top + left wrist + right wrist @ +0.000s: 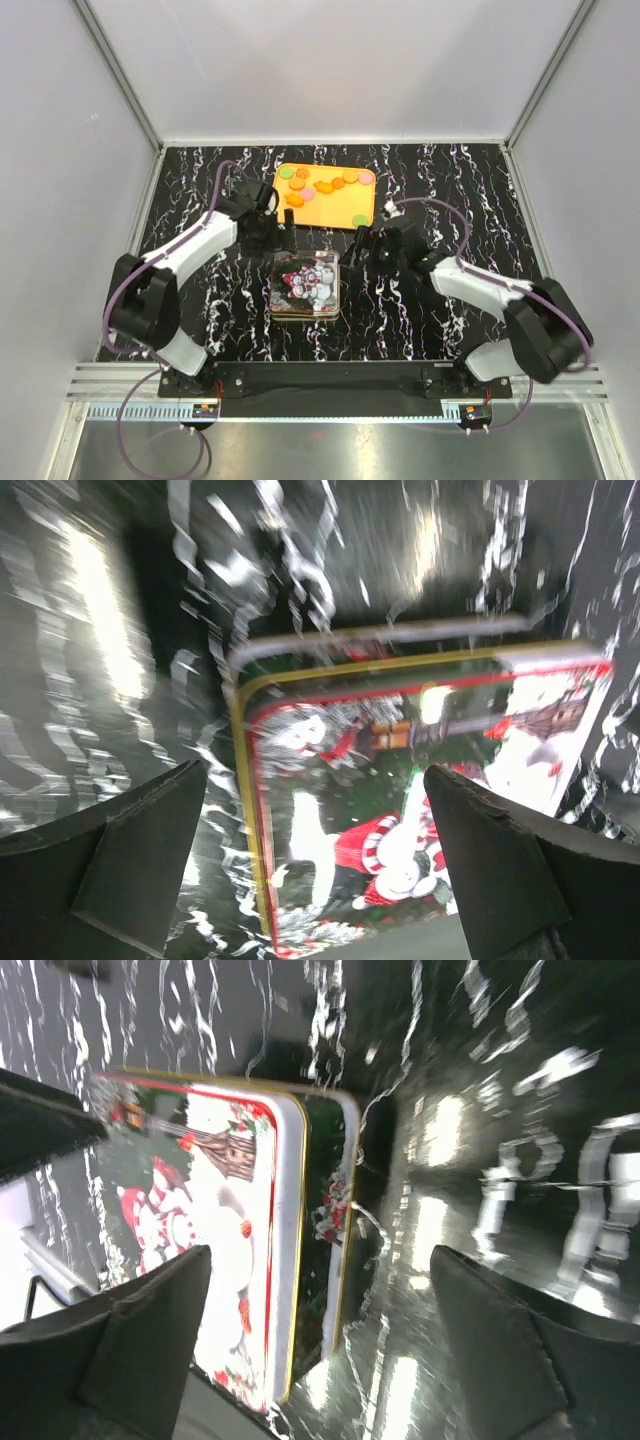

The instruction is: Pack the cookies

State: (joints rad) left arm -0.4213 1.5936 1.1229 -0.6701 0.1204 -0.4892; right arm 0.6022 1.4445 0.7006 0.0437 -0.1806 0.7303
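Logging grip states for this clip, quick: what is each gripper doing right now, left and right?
Left gripper: open, jaws wide, nothing between them.
Right gripper: open, jaws wide, nothing between them.

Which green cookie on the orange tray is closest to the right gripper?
The green cookie at the near right corner of the orange tray, just beyond the right gripper; the other green one lies at the far left corner.
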